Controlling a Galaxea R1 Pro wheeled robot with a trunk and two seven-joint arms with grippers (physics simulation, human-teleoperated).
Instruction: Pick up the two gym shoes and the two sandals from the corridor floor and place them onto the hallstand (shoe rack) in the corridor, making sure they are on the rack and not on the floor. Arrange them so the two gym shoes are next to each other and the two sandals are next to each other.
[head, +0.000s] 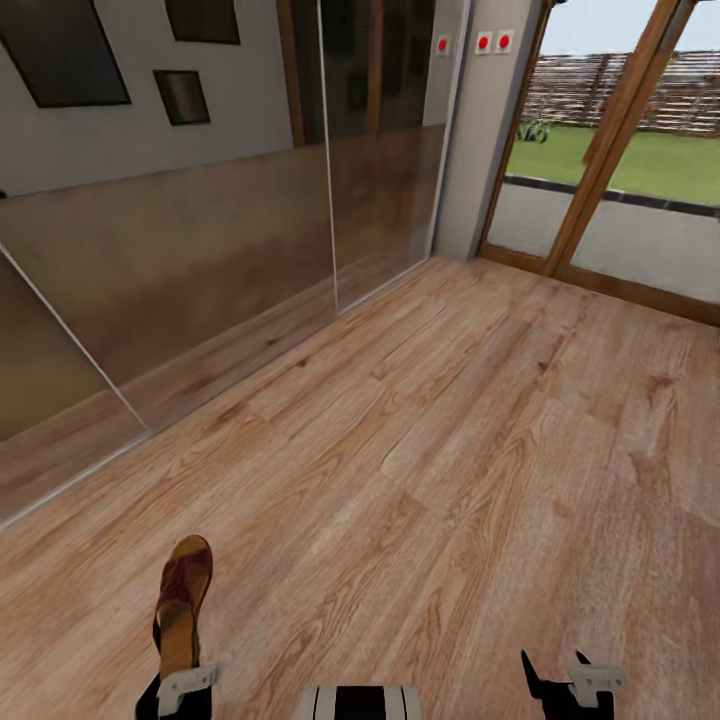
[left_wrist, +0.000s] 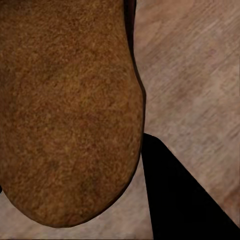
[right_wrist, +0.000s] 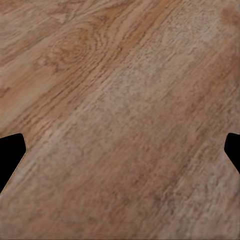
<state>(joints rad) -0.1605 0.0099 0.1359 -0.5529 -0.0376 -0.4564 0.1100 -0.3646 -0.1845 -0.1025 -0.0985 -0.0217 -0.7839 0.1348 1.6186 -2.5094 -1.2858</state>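
Head view: corridor floor (head: 470, 450), light brown wood-grain planks, runs from 6 o'clock up to the walls, bare across the middle and right. Glass panels (head: 200, 260) in thin pale frames line the floor's edge from 9 to 12 o'clock, reflecting the planks; grey wall with dark rectangular frames (head: 70, 50) above them. Timber-framed glazed door (head: 620, 170) at 1–2 o'clock, lawn and slatted fence visible beyond it. Grey wall strip at 12–1 o'clock carries two small red-dot plates (head: 483, 42). One sandal (head: 182, 610), brown leather with tan insole, at 7 o'clock, held off the floor with toe pointing to 12; heel end sits in the left tool (head: 180, 690), whose white bracket shows just below it. Left wrist view: sandal's brown sole (left_wrist: 70, 110) close to the lens, one dark finger (left_wrist: 175, 200) beside it, floor behind; left tool closed on the sandal. Right tool (head: 560, 680) at 5 o'clock, holding nothing. Right wrist view: black fingertips (right_wrist: 10, 155) at opposite edges, spread wide, bare planks between them. Striped trunk part (head: 360, 702) at 6 o'clock.
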